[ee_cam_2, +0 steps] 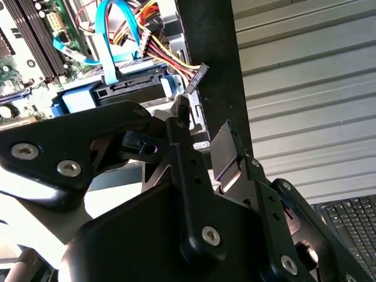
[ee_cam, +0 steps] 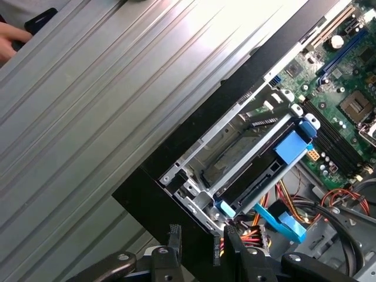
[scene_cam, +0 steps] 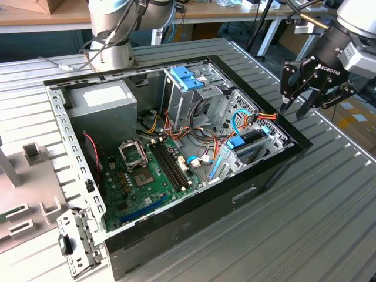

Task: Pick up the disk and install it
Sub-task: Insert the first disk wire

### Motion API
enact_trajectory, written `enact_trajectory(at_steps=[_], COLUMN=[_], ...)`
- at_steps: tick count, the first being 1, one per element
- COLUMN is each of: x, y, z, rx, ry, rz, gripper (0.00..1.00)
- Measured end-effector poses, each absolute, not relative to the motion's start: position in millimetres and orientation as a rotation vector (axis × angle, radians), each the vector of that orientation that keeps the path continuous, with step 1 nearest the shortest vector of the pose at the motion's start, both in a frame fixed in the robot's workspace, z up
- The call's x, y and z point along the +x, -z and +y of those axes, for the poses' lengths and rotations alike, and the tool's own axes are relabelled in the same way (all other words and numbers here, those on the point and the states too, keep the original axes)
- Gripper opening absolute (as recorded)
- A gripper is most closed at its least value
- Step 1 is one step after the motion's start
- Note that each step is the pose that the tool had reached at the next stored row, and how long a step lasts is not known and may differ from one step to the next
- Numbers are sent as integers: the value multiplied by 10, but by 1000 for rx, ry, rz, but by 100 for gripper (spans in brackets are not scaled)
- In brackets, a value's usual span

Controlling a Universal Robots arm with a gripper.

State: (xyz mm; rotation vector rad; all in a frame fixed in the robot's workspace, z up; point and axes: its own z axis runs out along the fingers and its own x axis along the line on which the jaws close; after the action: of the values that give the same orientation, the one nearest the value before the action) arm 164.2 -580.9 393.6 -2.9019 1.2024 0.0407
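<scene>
- A ridged grey metal table (scene_cam: 329, 194) is filling most of the exterior view, with wooden workbenches (scene_cam: 35, 14) running along the top edge of the frame.
- An open black computer case (scene_cam: 176, 147) is lying on its side in the middle of the table, showing a green circuit board (scene_cam: 147, 176) at lower centre and a grey power supply box (scene_cam: 103, 103) at upper left.
- The grey base of the robot arm (scene_cam: 111, 35) is standing at the top of the frame, behind the case.
- The gripper (scene_cam: 308, 97) is hovering at the upper right of the exterior view, above the case's right rim, its black fingers (scene_cam: 288, 88) spread apart and holding nothing.
- The disk (ee_cam: 276, 158) is sitting in a metal drive cage (ee_cam: 235, 153) just inside the case wall, right of centre in the first wrist view, its blue end tab pointing toward the circuit board.
- Red, yellow and orange wires (ee_cam: 258, 226) are bunching just beside the disk's near end, between it and the fingertips.
- A pale blue ridged latch (scene_cam: 187, 78) is sitting at the top centre of the case.
- A person's hand (ee_cam: 12, 38) is resting at the upper left corner of the first wrist view.
- A dark keyboard (ee_cam_2: 352, 220) is showing at the lower right of the second wrist view.
</scene>
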Motion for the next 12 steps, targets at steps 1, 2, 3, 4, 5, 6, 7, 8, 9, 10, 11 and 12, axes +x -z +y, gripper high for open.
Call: enact_trajectory(at_steps=[1, 2, 3, 4, 5, 6, 7, 8, 9, 10, 11, 12], x=[1642, 1643, 1645, 1648, 1650, 1654, 1656, 1659, 1663, 1665, 1669, 1672], y=[-3927, -3919, -3913, -3909, -3906, -3903, -3901, -3896, -3890, -3888, -3883, -3879], z=[-5798, -5778, -5752, -5733, -5714, -5689, -5675, -5654, -5627, -5614, -5592, -5573], rx=[-2910, -2917, -2922, -2924, -2925, -2927, -2927, -2928, -2929, -2929, -2930, -2930], ry=[-35, -30, -27, -25, -24, -24, -23, -23, -22, -22, -21, -21], rz=[1206, 1209, 1211, 1212, 1212, 1213, 1213, 1214, 1214, 1214, 1214, 1215], gripper=[42, 42, 42, 42, 42, 42, 42, 42, 42, 42, 42, 42])
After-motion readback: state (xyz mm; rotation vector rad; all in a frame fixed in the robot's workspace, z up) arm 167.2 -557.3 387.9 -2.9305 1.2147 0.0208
